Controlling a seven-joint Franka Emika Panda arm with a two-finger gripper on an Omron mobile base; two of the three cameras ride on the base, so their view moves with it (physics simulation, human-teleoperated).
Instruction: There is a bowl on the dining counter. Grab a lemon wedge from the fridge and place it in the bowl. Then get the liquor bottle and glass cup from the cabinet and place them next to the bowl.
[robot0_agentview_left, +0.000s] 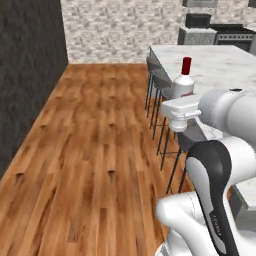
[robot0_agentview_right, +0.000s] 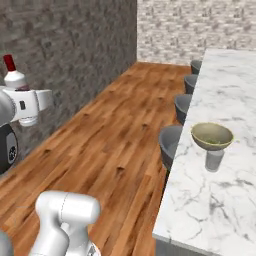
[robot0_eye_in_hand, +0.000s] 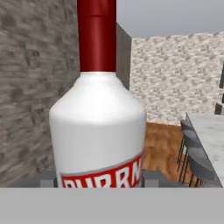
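While in transit toward the surface (robot0_agentview_right: 225, 210), liquor bottle (robot0_agentview_left: 184, 82) carried upright in the end effector (robot0_agentview_left: 181, 116).

End effector closed on the bottle's lower body, cap up, presumably to keep it steady for an upright set-down. Held over the wood floor (robot0_agentview_left: 95, 150), well apart from the bowl (robot0_agentview_right: 212, 136). Glass cup (robot0_agentview_right: 214, 160) already standing just beside the bowl; bottle not yet placed.

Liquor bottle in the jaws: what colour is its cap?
Red, above a white neck. The white liquor bottle shows best in the hand view.
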